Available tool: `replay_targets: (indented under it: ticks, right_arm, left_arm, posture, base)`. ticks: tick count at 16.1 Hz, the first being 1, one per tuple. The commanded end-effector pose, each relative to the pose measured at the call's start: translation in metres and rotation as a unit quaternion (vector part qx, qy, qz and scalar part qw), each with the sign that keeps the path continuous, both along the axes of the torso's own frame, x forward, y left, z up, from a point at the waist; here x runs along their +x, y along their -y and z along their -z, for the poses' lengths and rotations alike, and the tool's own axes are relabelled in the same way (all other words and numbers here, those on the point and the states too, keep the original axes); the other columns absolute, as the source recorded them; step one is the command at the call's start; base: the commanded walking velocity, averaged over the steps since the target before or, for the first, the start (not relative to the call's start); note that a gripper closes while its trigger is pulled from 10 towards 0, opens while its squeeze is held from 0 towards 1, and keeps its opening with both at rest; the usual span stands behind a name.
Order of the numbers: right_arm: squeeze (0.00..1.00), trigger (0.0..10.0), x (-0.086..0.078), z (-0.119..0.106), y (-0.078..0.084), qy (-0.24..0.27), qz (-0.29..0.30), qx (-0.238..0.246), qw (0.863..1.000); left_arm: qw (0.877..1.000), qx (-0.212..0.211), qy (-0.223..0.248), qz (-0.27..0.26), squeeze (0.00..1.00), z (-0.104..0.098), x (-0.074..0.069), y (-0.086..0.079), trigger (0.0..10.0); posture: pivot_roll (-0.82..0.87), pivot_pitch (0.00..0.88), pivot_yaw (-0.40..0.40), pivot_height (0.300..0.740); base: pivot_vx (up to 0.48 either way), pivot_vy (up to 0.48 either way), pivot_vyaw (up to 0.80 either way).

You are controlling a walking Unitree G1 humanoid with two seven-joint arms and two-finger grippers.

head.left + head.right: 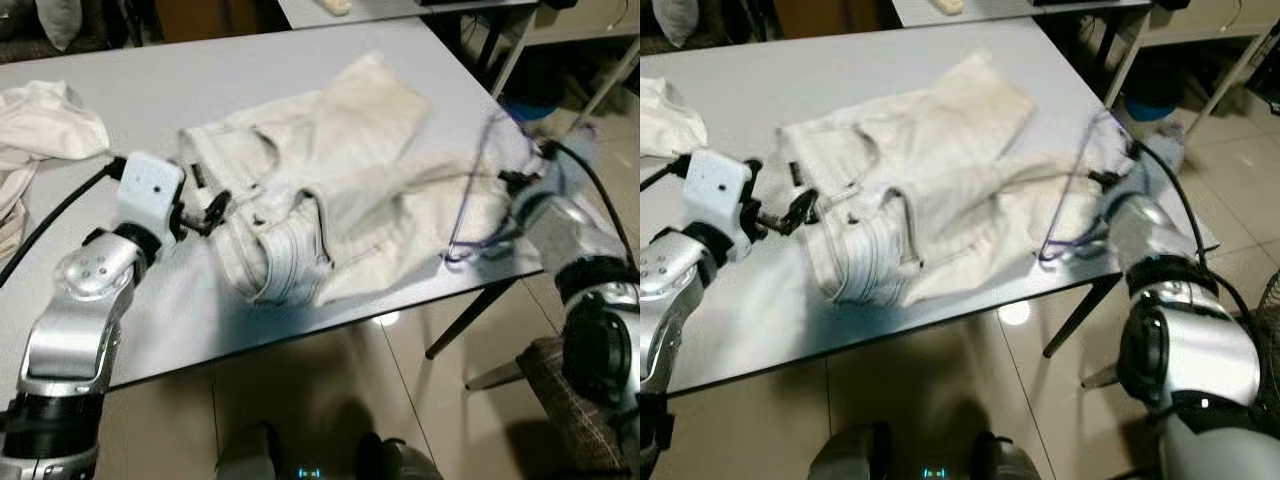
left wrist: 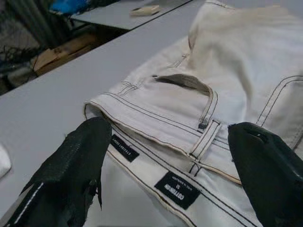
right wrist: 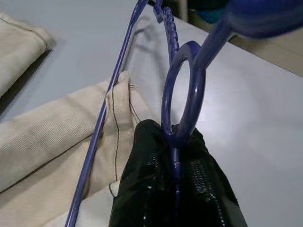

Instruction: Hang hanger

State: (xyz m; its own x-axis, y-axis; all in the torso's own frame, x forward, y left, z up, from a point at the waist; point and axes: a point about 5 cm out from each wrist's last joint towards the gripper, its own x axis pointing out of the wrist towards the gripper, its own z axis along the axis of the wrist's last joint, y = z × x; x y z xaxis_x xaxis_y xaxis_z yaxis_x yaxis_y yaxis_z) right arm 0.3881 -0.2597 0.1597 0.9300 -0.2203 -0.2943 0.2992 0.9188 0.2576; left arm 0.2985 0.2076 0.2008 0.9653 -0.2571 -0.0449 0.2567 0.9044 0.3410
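A: While the right gripper (image 3: 177,189) had its jaws shut on the purple hanger (image 1: 480,190) near the desk (image 1: 200,90) edge, what was the risk?

B: Thin wire could've twisted out. It lay partly on the pale trousers (image 1: 330,190), so lifting might have dragged them.

A: Left gripper (image 2: 165,165)?

B: Jaws open over the waistband, holding nothing.

Dim indoor light, soft motion blur, lamp glare on floor (image 1: 385,318)

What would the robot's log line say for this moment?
right gripper: shut on purple hanger | left gripper: open at trousers waistband | table
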Motion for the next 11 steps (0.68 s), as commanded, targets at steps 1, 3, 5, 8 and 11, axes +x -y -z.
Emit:
replay_targets:
  ticks: [1,3,5,8,11]
  right_arm:
    - [0.0,10.0,-0.009,0.015,0.009,-0.022,0.021,0.004,1.0]
    - [0.0,10.0,-0.004,0.008,-0.005,0.028,-0.025,0.036,0.999]
    - [0.0,10.0,0.002,-0.004,-0.018,0.07,-0.063,0.062,0.994]
    - [0.0,10.0,0.001,-0.034,-0.036,0.143,-0.139,0.059,0.978]
    - [0.0,10.0,-0.034,-0.06,-0.036,0.185,-0.248,-0.051,0.949]
  left_arm:
    - [1.0,-0.009,0.014,0.007,0.06,-0.004,0.004,0.004,10.0]
    - [0.993,-0.089,0.047,0.054,0.06,-0.027,0.013,0.017,10.0]
    - [0.971,-0.161,0.016,0.178,0.05,-0.039,0.007,0.042,10.0]
    - [0.934,-0.096,-0.06,0.34,0.05,-0.023,-0.007,0.073,10.0]
    - [0.902,-0.006,-0.146,0.406,0.05,0.012,-0.009,0.082,10.0]
  posture:
    - [0.09,0.124,0.024,0.74]
    - [0.07,0.108,0.027,0.74]
    - [0.07,0.1,0.023,0.74]
    - [0.07,0.083,0.0,0.74]
    - [0.06,0.071,-0.008,0.74]
  base:
    - [0.0,0.0,0.0]
    - [0.0,0.0,0.0]
    - [0.0,0.0,0.0]
    - [0.0,0.0,0.0]
    - [0.0,0.0,0.0]
